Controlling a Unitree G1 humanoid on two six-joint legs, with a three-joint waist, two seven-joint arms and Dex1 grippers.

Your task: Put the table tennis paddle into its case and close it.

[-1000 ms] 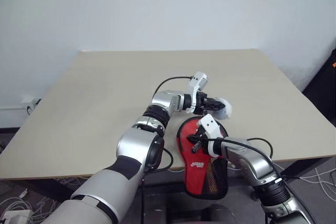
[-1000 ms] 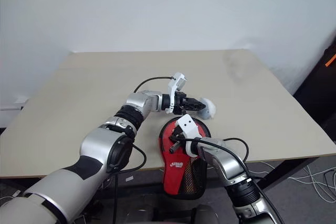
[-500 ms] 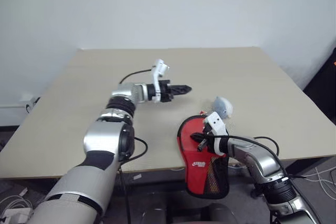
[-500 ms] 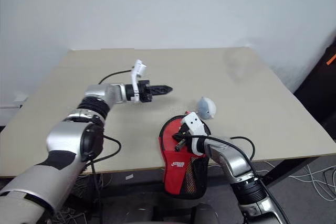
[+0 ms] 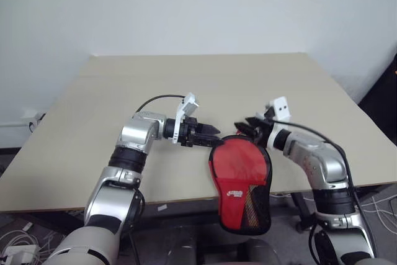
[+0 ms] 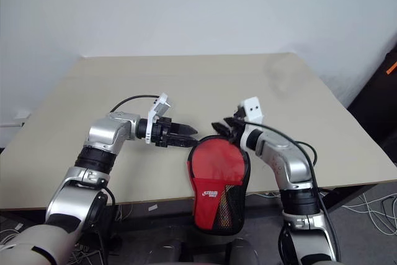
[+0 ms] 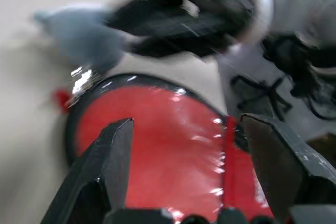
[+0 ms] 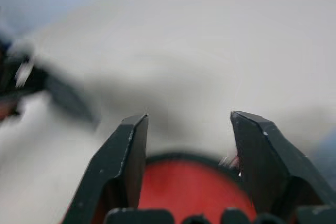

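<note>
Case (image 5: 240,175) hangs over table's (image 5: 93,128) near edge — left gripper (image 5: 209,133) and right gripper (image 5: 243,128) both spread, empty, flanking its far end.

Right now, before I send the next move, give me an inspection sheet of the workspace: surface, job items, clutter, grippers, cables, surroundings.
Surface: beige table, bare apart from the case and a pale blue-grey object.
Job's things: case lies at the near edge, round end on the table, narrow end hanging past the edge; red shows through its see-through side. Whether the zip is shut cannot be told. Table tennis paddle: cannot be told apart from the case's red.
Clutter: the pale blue-grey object, beside the case's round end.
Grippers: left gripper open, at the case's round end from the left; right gripper open, just above that end from the right; neither holds anything.
Cables: black lead on each forearm; loose cables on the floor.
Surroundings: white wall behind the table.
</note>
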